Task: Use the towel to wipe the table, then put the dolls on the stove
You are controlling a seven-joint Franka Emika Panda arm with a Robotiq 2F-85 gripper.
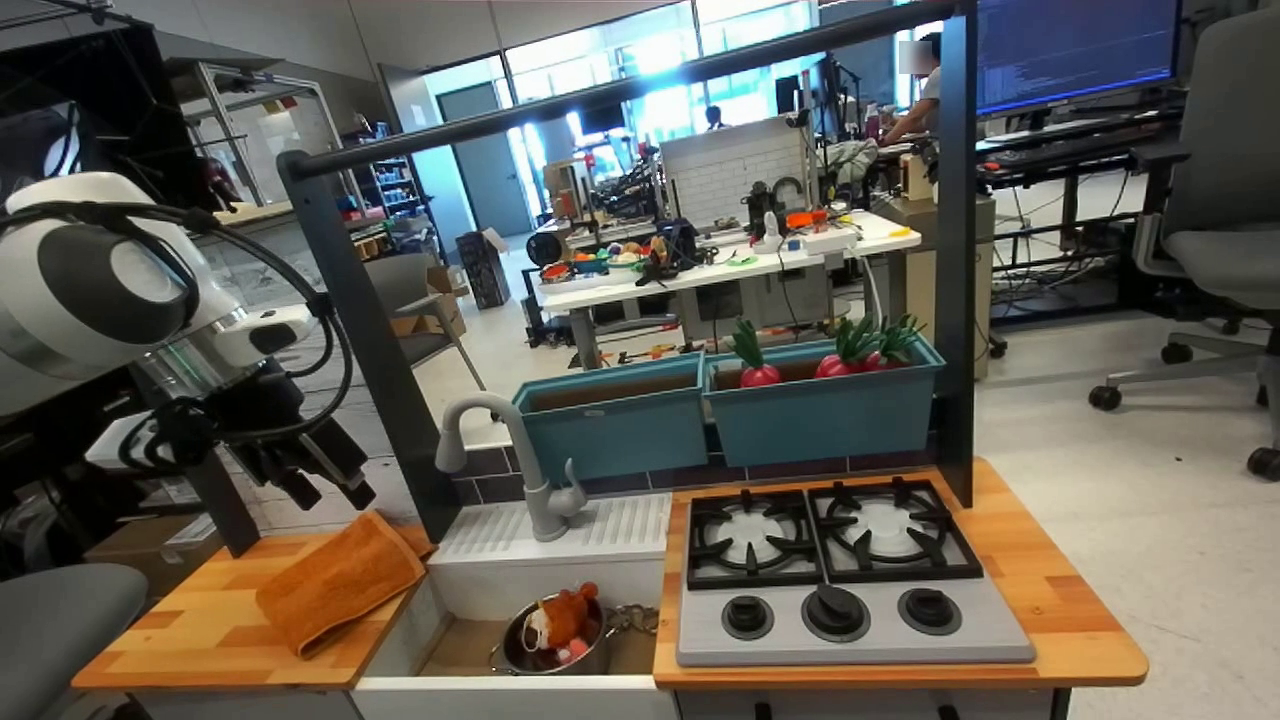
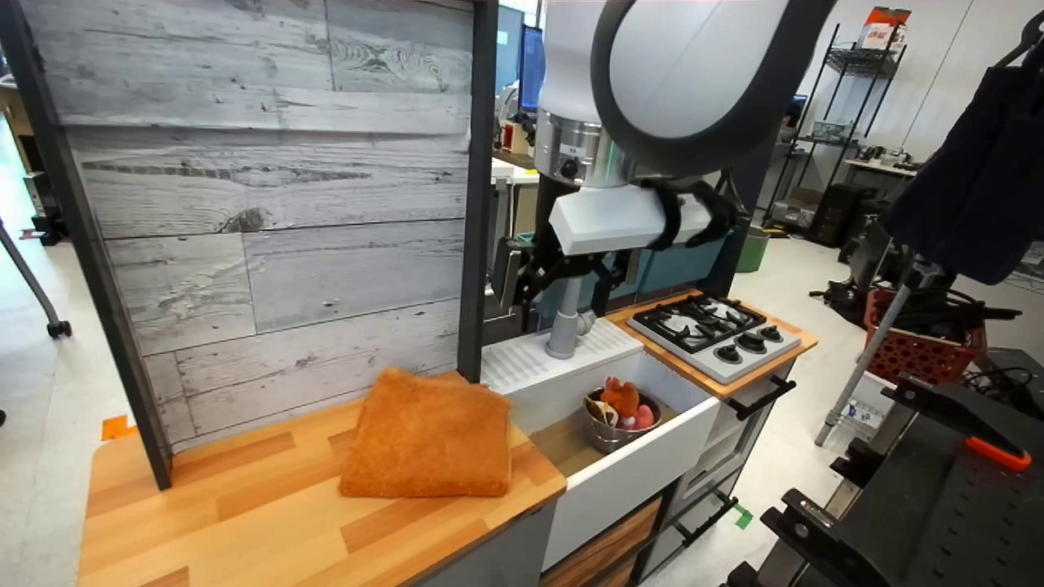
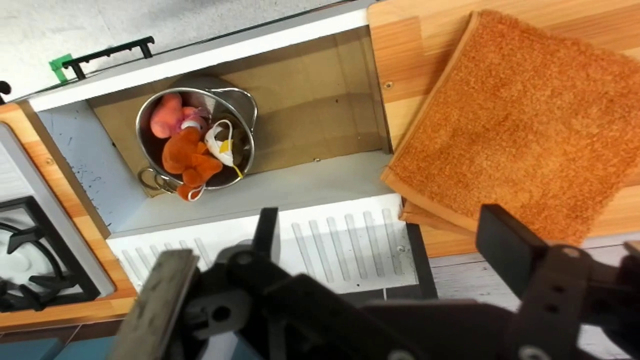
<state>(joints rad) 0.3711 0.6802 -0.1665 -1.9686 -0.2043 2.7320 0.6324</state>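
Towel (image 1: 340, 582) on tbl (image 1: 185, 625), apart, below gripper (image 1: 333, 491) w/ jaws spread.

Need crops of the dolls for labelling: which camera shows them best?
The wrist view: it looks down on the dolls, so their pink, orange and white parts show largest. Both exterior views show mainly their tops; the metal pot hides their lower parts.

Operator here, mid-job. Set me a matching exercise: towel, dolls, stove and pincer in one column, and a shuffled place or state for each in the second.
1 towel
2 dolls
3 stove
4 pincer

A mostly inside the metal pot, in the sink
B jaws apart, holding nothing
C orange, lying on the wooden countertop
D silver-grey, with three black knobs

Pairs: 1-C; 2-A; 3-D; 4-B
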